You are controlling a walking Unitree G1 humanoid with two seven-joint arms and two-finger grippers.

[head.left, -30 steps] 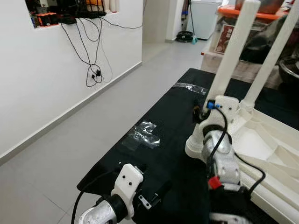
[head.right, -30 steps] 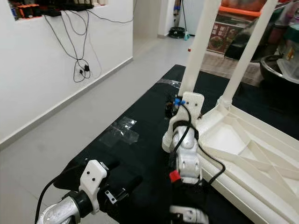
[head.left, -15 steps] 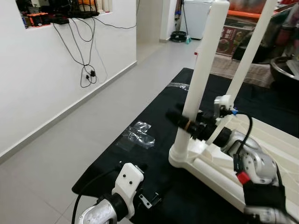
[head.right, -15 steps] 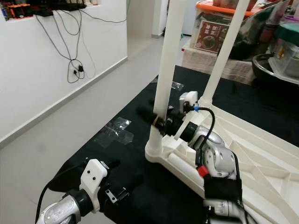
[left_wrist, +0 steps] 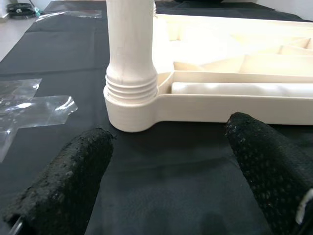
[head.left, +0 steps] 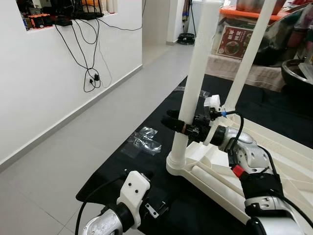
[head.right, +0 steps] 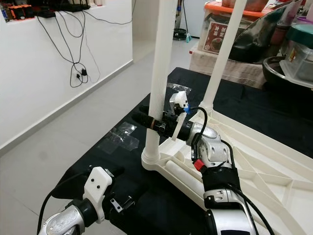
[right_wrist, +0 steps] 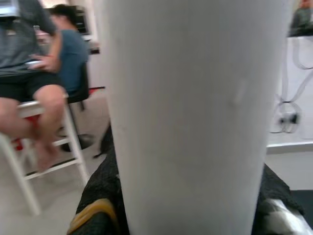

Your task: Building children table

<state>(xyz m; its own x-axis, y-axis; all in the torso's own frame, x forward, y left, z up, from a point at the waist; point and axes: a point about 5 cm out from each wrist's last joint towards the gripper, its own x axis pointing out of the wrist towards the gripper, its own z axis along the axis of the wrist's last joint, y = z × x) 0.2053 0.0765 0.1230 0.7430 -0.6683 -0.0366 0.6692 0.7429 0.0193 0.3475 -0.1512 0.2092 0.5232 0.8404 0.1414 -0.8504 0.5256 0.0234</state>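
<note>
Half a second ago the right gripper (head.left: pixel 182 126) gripped the near leg (head.left: pixel 195 73) a little higher and further right in the head views; now the leg and the table corner sit further left, and the arm's wrist is turned so its white camera mount points up. A second ago that arm lay along the corner socket with its fingers already around the leg. The left gripper (left_wrist: pixel 166 171) hangs low at the mat's near edge as before, its two fingers (left_wrist: pixel 73 171) spread apart with nothing between them, aimed at the socket (left_wrist: pixel 131 105). The right gripper's fingers are clamped on the near leg, one on each side, partway up from its base. The table (head.left: pixel 274 161) is white plastic, lying upside down on a black mat (head.left: pixel 146 171) on a worktop, its ribbed underside facing up. Two round legs stand upright in corner sockets; the far leg (head.left: pixel 249 58) rises behind the near one. The near leg has a threaded collar where it meets the socket. Clear tape (head.left: pixel 144 139) sticks to the mat just left of the corner. In the right wrist view a person (right_wrist: pixel 34 58) sits on a white stool behind the leg.
</note>
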